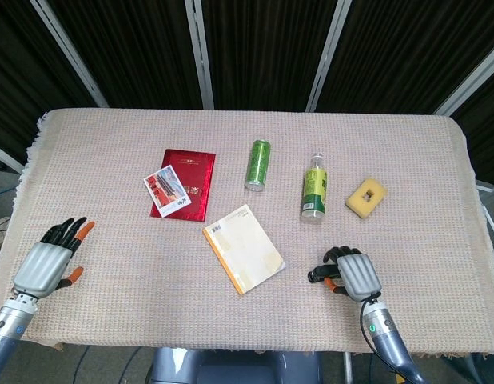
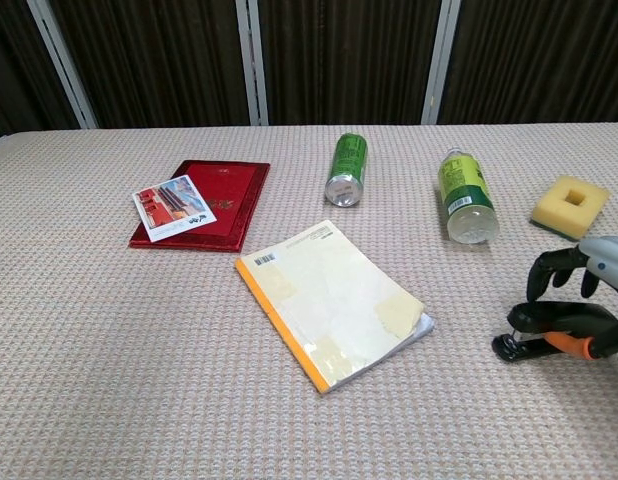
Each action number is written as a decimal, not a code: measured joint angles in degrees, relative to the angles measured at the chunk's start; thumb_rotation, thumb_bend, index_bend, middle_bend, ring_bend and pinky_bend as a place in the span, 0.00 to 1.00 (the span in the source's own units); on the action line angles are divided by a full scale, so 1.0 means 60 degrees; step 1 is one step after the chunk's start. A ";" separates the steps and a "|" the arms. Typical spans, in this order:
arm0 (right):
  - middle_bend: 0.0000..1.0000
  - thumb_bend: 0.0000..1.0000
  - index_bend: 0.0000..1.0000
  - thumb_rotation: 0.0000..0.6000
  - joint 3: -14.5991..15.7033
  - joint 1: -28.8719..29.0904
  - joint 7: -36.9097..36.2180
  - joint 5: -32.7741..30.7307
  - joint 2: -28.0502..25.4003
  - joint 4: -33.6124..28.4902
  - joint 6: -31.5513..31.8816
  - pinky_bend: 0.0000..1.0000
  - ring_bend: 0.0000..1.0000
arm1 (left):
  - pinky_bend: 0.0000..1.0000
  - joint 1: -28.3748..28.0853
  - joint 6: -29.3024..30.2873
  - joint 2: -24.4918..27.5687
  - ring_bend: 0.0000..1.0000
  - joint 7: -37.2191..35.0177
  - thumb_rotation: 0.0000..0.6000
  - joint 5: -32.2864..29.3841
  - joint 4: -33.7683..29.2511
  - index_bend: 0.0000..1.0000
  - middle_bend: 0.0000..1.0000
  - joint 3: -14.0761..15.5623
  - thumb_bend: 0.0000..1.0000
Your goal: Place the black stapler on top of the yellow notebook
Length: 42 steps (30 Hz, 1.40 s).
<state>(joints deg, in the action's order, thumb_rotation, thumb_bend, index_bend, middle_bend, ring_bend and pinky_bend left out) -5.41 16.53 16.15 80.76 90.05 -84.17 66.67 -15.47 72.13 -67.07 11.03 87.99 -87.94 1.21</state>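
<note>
The black stapler (image 1: 316,277) (image 2: 524,320) lies on the cloth at the front right, to the right of the yellow notebook (image 1: 244,249) (image 2: 334,303), with a gap of cloth between them. My right hand (image 1: 355,276) (image 2: 586,295) grips the stapler's rear half: its dark fingers curl over the top and its orange-tipped thumb presses the near side. Most of the stapler's length shows, and it rests on the table. The notebook lies flat and slanted near the table's middle. My left hand (image 1: 47,264) rests open at the front left edge, holding nothing.
A red booklet (image 1: 185,182) with a picture card (image 1: 166,190) on it lies at the back left. A green can (image 1: 258,165) and a green-labelled bottle (image 1: 314,188) lie on their sides behind the notebook. A yellow sponge (image 1: 366,197) sits behind my right hand.
</note>
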 measured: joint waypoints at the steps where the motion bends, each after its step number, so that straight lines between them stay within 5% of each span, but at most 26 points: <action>1: 0.37 0.30 0.43 1.00 0.0000 0.0007 -0.0016 -0.0003 0.0023 0.0018 0.0019 0.42 0.33 | 0.14 -0.0001 -0.0003 0.0006 0.00 -0.0010 1.00 -0.0008 0.0000 0.00 0.00 0.0002 0.32; 12: 0.39 0.31 0.44 1.00 0.0135 0.0133 -0.0333 -0.0236 0.0332 0.0504 -0.0149 0.44 0.35 | 0.14 0.0007 0.0060 0.0058 0.00 -0.0115 1.00 0.0009 -0.0009 0.00 0.00 0.0011 0.32; 23: 0.61 0.40 0.67 1.00 0.0155 0.0020 -0.0054 -0.0135 0.0415 0.0458 0.0494 0.70 0.61 | 0.14 0.0030 0.0174 0.0097 0.00 -0.0228 1.00 0.0088 -0.0008 0.00 0.00 0.0033 0.32; 42: 0.62 0.40 0.68 1.00 0.0136 -0.0199 0.0961 0.0282 -0.0264 -0.1488 0.1557 0.71 0.63 | 0.14 0.0059 0.0339 0.0174 0.00 -0.0414 1.00 0.0296 -0.0057 0.00 0.00 0.0088 0.32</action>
<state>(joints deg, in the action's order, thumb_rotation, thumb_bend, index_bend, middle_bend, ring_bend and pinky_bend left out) -4.59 15.34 21.91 82.46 88.46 -93.10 76.02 -15.11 74.17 -66.02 8.55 89.77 -88.28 1.74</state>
